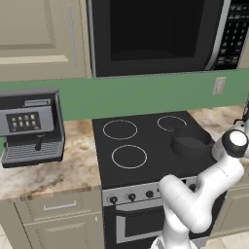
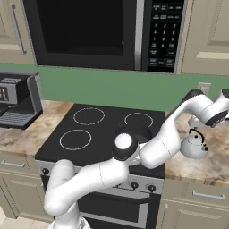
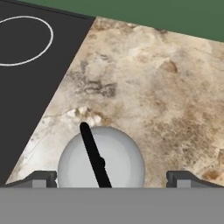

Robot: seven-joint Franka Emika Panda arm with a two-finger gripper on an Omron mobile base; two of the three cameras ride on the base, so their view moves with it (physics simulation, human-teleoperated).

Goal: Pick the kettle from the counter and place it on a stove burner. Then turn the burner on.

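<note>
Nearest, the two dark fingertips of the gripper (image 3: pixel 112 177) stood spread wide, one on each side of the small silvery-white dome kettle (image 3: pixel 101 158), touching nothing as far as the hand view showed. One kettle only; its thin dark arched handle ran across the dome between the tips. It sat on the beige-brown marbled stone counter (image 3: pixel 153 87), right of the flat black glass cooktop (image 2: pixel 103 134), near that edge but not on the glass. From the right base view the kettle (image 2: pixel 193 146) stood upright under the white arm's wrist, with the hand above it. One wide dark round pot (image 2: pixel 134 133) sat on the front right of the cooktop; its contents could not be made out. Three thin white burner circles (image 1: pixel 129 156) were visible in the left base view, all bare. Four dark knobs (image 1: pixel 131 197) were countable along the stove front, others hidden by the arm. Farther left, one grey coffee machine (image 1: pixel 31 126) stood on the counter. Behind, one black microwave (image 2: pixel 103 33) hung above a green backsplash (image 1: pixel 146 95), with one white outlet (image 1: pixel 219 86).
</note>
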